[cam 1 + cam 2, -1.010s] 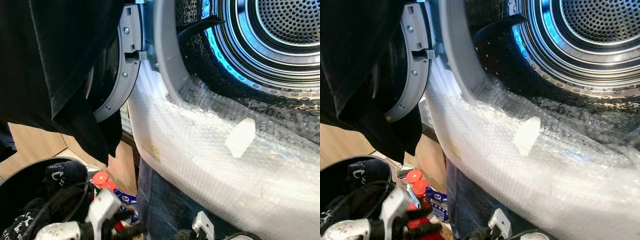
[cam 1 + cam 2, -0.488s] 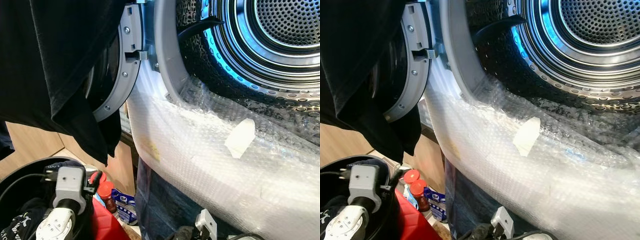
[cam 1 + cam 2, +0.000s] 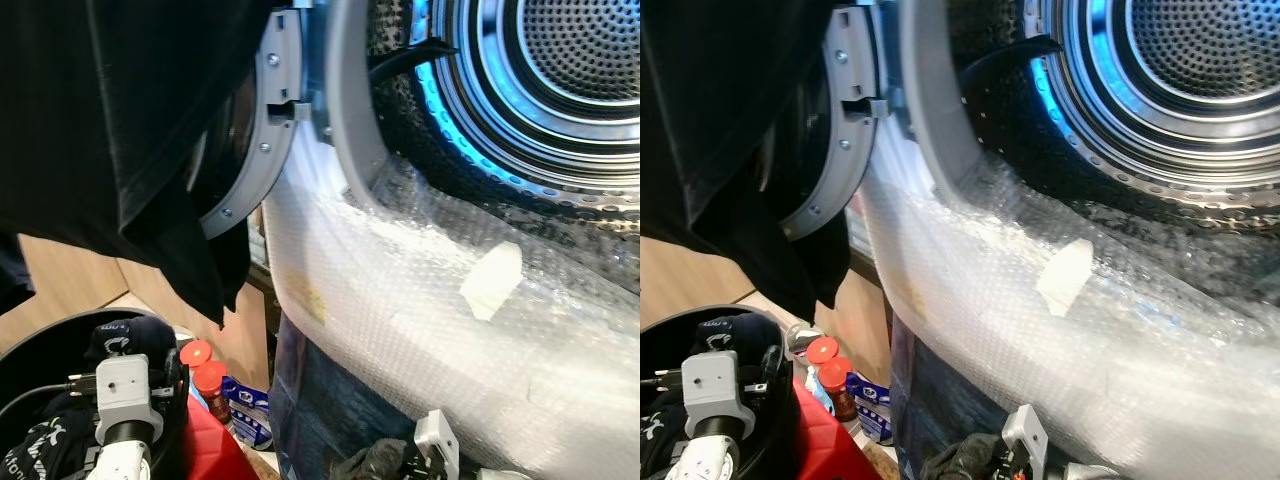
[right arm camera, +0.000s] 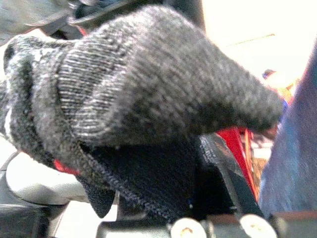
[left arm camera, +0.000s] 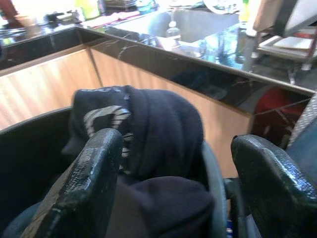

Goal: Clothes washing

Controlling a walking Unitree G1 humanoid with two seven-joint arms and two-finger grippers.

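The washing machine drum [image 3: 560, 90] stands open at the upper right, its front rim covered in bubble wrap [image 3: 400, 300]. A black garment [image 3: 120, 130] hangs over the open door [image 3: 272, 130]. At the lower left a black basket [image 3: 30, 360] holds dark clothes [image 5: 148, 134]. My left gripper [image 5: 173, 193] hovers open just above them, one finger [image 5: 94, 183] beside a printed dark piece. My right gripper [image 4: 163, 163] is shut on a grey knit garment [image 4: 148, 84], low in front of the machine, by my right wrist [image 3: 437, 445].
Two red-capped bottles [image 3: 205, 368], a red container [image 3: 205, 450] and a blue packet [image 3: 245, 400] sit on the floor between basket and machine. A wooden cabinet panel [image 3: 70, 285] lies behind the basket. A strip of tape [image 3: 490, 280] sticks to the bubble wrap.
My left wrist has swung back over the basket. My right wrist has risen at the bottom edge, bringing the grey garment into sight. The camera shifted slightly.
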